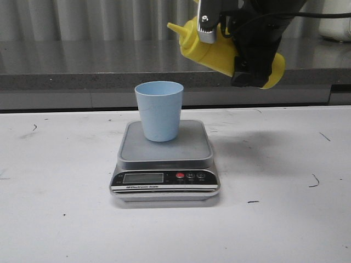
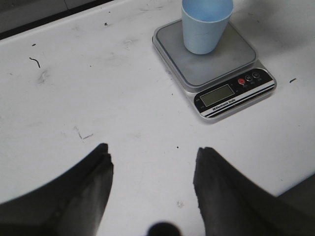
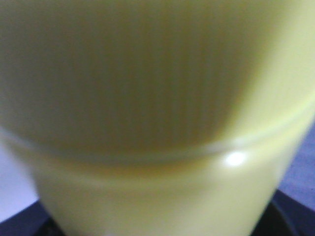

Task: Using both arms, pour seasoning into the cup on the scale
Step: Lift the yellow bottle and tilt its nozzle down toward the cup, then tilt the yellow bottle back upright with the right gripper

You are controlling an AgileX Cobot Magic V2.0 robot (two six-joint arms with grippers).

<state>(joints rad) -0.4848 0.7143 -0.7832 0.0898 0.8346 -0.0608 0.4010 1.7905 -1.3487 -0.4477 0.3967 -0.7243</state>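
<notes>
Closest to me on my front camera, the scale (image 1: 165, 164) sits on the white tabletop (image 1: 55, 219), around the middle of its width and nearer the back edge than the front, with its black panel and LCD turned toward the front edge. A red button shows on that panel just right of the display. The cup (image 1: 159, 110) stands upright on the scale's grey platform, toward the platform's back half, touching nothing else. I can see a few small dark scuffs on the tabletop, near the left and right edges.

From my left wrist camera, the left gripper (image 2: 152, 191) hangs over bare tabletop, well apart from the scale (image 2: 216, 73) and cup (image 2: 205, 24). Its two dark fingers (image 2: 91, 187) are spread wide with nothing between them, so that one is released.

Farther back and lower, the right gripper (image 1: 241, 52) has the seasoning (image 1: 208, 49) clenched around its body, up in the air above the back of the tabletop. The bottle is tipped nearly level, nozzle pointing toward the left edge, its tip above the cup and slightly to the right. I see nothing coming out of the nozzle. My right wrist camera is filled with the blurred yellow seasoning (image 3: 157, 118) pressed close to the lens.

Behind the tabletop's back edge runs a grey ledge (image 1: 82, 66) below a pale corrugated wall.
</notes>
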